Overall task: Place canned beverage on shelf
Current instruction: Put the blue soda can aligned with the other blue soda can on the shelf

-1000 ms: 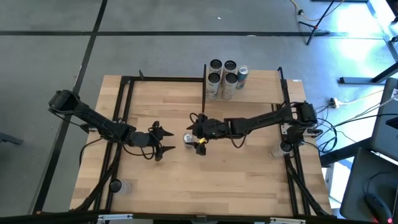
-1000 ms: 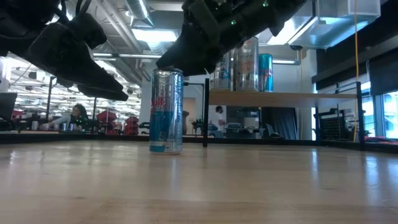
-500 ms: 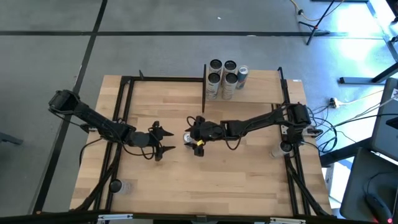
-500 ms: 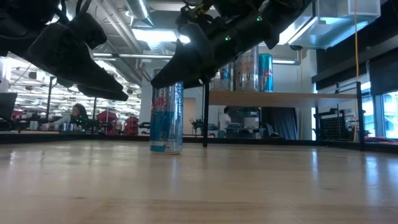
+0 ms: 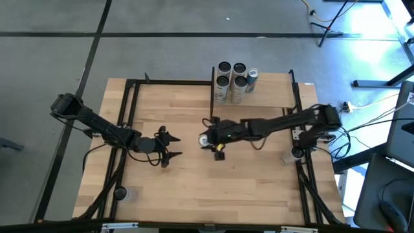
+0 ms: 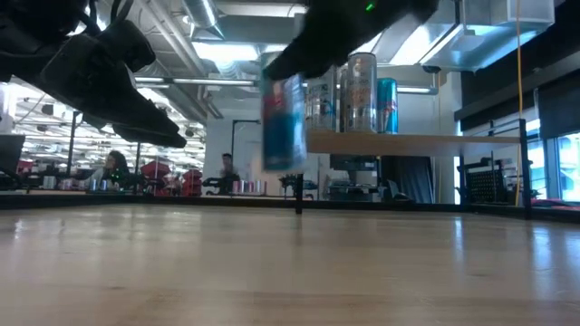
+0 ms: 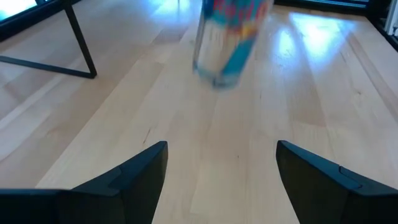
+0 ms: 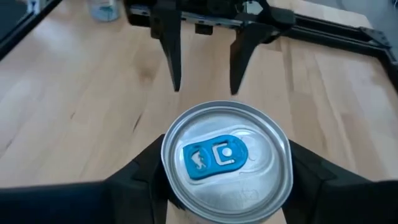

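Note:
A slim silver-and-blue beverage can (image 6: 284,122) hangs above the tabletop near its middle, with my right gripper (image 8: 227,186) shut on it. The can's lid with its blue tab (image 8: 216,155) fills the right wrist view. From overhead the can (image 5: 204,138) shows just left of the right gripper (image 5: 209,139). The shelf (image 6: 408,142), a raised pale board on black posts, stands at the far right with several cans (image 5: 233,81) on it. My left gripper (image 5: 173,146) waits open left of the can, pointing at it, its fingers (image 7: 146,174) apart over bare wood. My right gripper pinches the can's upper side wall just under the rim (image 8: 169,177), one finger (image 8: 140,177) on each of two opposite sides. It comes slanting down from the table's right. The can hangs roughly upright, its bottom (image 7: 217,78) clear of the table.
A black post (image 6: 298,167) of the shelf stands just beyond the can, at the shelf's left edge. Black frame rails (image 5: 132,110) run along the table's left and right sides. Small clear objects (image 5: 289,157) (image 5: 126,193) sit near the side rails. Bare wood lies toward the near edge.
My right gripper came down over the top of the standing can, took hold of it, then rose and drew back toward the table's right. The can, which stood on the table, is now lifted clear and has shifted right, toward the shelf post.

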